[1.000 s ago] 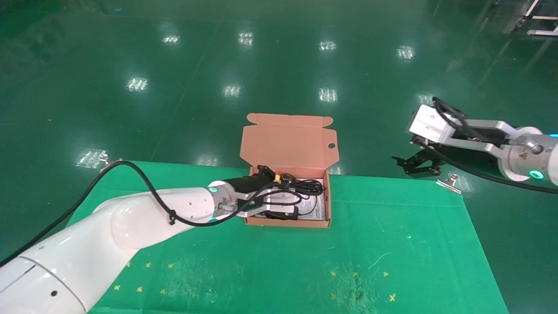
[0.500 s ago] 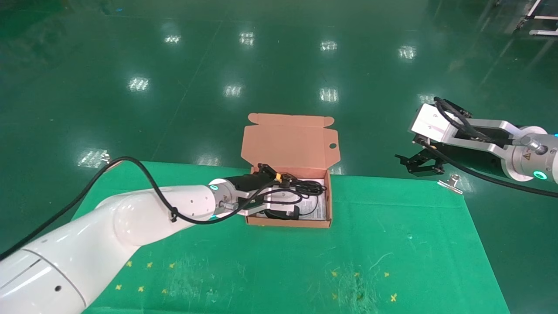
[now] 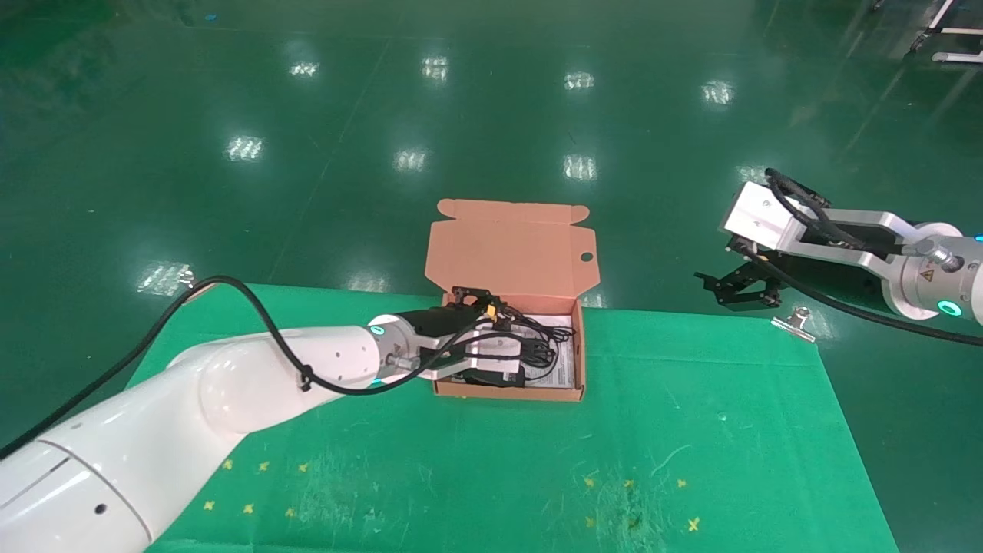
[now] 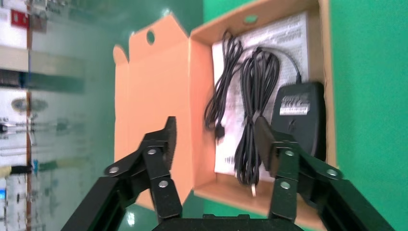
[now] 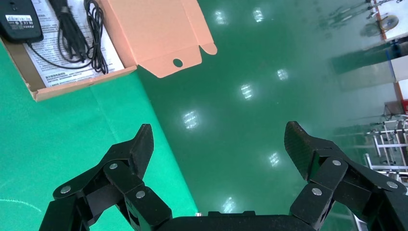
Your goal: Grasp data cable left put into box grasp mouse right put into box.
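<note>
The salmon-orange box (image 3: 507, 392) stands open at the table's far edge, lid (image 3: 507, 250) upright. Inside on the white sheet lie the black mouse (image 4: 298, 115), label up, its thin cord (image 4: 221, 89), and the data cable (image 4: 255, 101) as a long looped bundle. The head view shows the mouse (image 3: 495, 378) at the box's near wall and the data cable (image 3: 539, 353) beside it. My left gripper (image 3: 480, 334) hovers over the box's left end, open (image 4: 216, 130), and the bundle runs close by one finger. My right gripper (image 3: 737, 288) hangs open (image 5: 219, 139) over the floor, past the table's far right corner.
A green cloth (image 3: 653, 430) covers the table, held by metal clips at the far right corner (image 3: 795, 320) and far left corner (image 3: 184, 280). Shiny green floor lies beyond the table edge. The left arm's black hose (image 3: 253, 322) arcs above the cloth.
The left gripper's fingers have spread apart and the data cable has dropped lower into the box. The right gripper has barely shifted.
</note>
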{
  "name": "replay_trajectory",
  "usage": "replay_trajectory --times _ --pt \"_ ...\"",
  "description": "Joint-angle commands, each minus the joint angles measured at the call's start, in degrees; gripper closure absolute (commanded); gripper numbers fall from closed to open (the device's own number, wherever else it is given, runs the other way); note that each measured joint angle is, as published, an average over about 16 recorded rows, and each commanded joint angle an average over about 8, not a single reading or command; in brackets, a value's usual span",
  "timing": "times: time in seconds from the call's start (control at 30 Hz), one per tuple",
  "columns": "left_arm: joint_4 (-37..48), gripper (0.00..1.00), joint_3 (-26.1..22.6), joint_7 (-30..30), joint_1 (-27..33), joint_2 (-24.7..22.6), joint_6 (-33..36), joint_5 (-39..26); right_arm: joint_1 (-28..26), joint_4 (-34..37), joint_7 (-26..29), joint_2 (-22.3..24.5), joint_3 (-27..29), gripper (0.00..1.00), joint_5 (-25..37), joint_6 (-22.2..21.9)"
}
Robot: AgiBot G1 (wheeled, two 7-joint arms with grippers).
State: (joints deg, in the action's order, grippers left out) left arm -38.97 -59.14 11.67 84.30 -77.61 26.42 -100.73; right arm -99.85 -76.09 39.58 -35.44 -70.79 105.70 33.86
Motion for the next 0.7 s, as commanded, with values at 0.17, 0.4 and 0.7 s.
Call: replay_trajectory --times 0.17,0.4,0.7 --pt "1.17 0.00 1.06 -2.03 3.05 0.98 -1.75 0.25 -1.17 0.42 -0.61 -0.22 0.80 0.00 0.60 -1.31" --pt "6.03 0.00 2.37 -5.93 9.44 0.66 -5.46 -0.57 -3.59 0.50 -2.11 -0.58 1.55 0.00 2.38 -1.68" --pt "4.44 0.00 5.69 -8.19 9.23 3.71 -2.36 3.90 -1.98 0.43 -4.47 -0.59 4.73 0.00 -0.56 2.21"
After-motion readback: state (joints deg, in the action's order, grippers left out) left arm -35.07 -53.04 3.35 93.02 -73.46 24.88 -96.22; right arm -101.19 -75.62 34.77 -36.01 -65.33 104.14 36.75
